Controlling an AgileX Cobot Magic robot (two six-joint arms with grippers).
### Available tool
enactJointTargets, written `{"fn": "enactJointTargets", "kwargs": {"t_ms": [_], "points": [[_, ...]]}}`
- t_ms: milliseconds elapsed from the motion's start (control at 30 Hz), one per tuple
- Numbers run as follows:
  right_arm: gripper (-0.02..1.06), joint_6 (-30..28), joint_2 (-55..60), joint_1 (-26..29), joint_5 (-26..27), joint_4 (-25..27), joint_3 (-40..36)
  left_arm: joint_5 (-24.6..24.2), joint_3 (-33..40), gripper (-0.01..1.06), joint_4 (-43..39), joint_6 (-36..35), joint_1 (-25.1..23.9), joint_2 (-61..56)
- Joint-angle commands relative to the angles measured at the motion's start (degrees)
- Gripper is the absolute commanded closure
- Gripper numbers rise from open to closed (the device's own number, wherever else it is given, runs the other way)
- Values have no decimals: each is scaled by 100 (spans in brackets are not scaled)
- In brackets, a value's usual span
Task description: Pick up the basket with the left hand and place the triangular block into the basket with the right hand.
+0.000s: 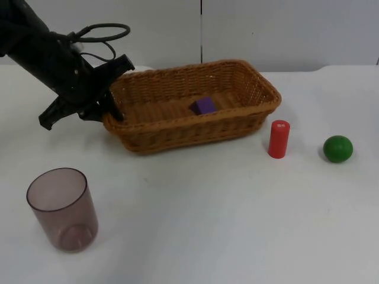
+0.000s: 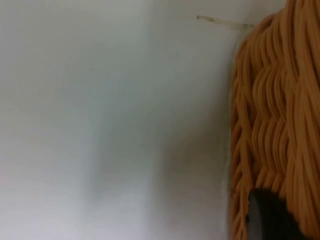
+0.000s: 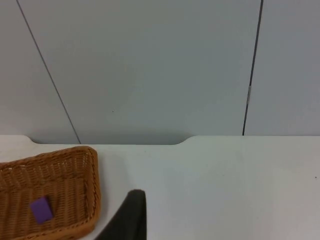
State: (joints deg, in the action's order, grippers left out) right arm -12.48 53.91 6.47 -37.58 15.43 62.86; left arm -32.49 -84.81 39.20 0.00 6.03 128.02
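Note:
A woven brown basket (image 1: 195,125) stands at the back of the table in the top view. A small purple block (image 1: 204,106) lies on its floor. My left gripper (image 1: 116,113) is at the basket's left end, shut on the rim near the front corner. The left wrist view has the basket's weave (image 2: 280,125) close up against one black fingertip (image 2: 270,220). In the right wrist view, the basket (image 3: 75,165) and the purple block (image 3: 41,209) lie off to one side of my right gripper, of which one black fingertip (image 3: 127,215) shows, holding nothing I can see.
A red cylinder (image 1: 278,139) stands upright just right of the basket, and a green ball (image 1: 338,148) lies further right. A translucent brownish cup (image 1: 62,208) stands at the front left. The grey partition wall (image 3: 160,65) closes the table's far edge.

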Motion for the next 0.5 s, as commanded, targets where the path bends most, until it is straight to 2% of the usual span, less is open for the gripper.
{"fn": "enactJointTargets", "kwargs": {"t_ms": [0, 300, 400, 433, 467], "points": [[-1, -44, -18, 15, 69, -28, -7, 40, -56, 105, 32, -60, -9, -57], [-1, -44, -18, 15, 58, -28, -7, -17, -56, 104, -1261, -1282, 199, -57], [-1, -44, -18, 15, 58, -28, -7, -26, -56, 87, -1411, -1293, 366, -57], [-1, -44, -18, 15, 58, -28, -7, -26, -56, 87, -1411, -1293, 366, -57], [-1, -44, -18, 15, 58, -28, -7, -26, -56, 77, -1424, -1293, 432, -67]]}}
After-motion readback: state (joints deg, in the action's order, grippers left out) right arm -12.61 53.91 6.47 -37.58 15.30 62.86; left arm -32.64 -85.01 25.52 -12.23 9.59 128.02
